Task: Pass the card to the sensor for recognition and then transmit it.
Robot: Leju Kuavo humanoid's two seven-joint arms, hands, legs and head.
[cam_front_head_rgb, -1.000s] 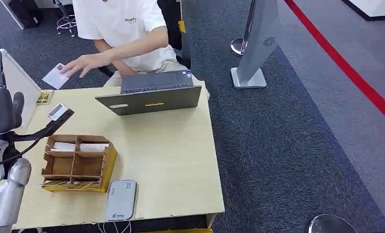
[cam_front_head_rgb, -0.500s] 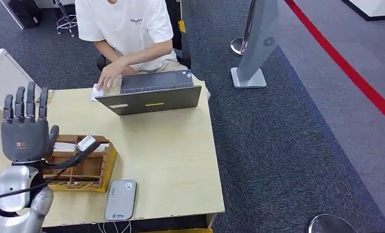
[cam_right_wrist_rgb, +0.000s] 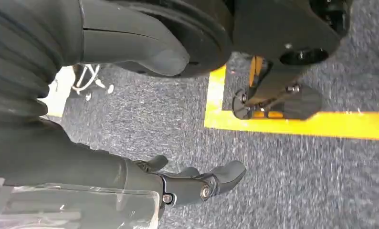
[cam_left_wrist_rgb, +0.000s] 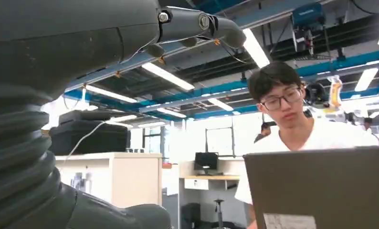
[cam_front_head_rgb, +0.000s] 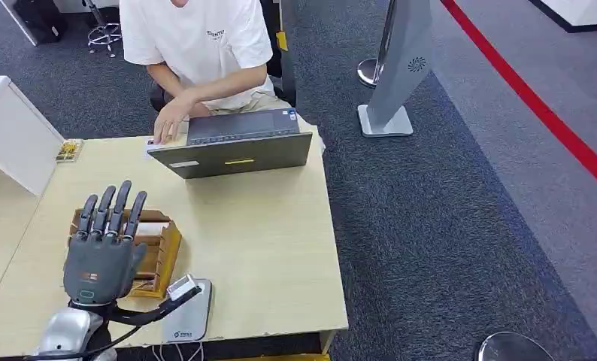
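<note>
Now I am holding my left hand up over the wooden organizer box, fingers straight and spread, gripping nothing. The sensor is lying just beside it at the table's near edge. The card is sitting beside the laptop, under the person's hand. My right hand is hanging over carpet, fingers slightly curled, empty.

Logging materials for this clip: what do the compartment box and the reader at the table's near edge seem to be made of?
The box looks like brown corrugated cardboard, matte, with thin slotted dividers and a yellow outer face. The reader looks like moulded grey plastic with a smooth, slightly satin top and rounded corners; metal cannot be ruled out. The table appears to be pale wood-grain laminate.
</note>
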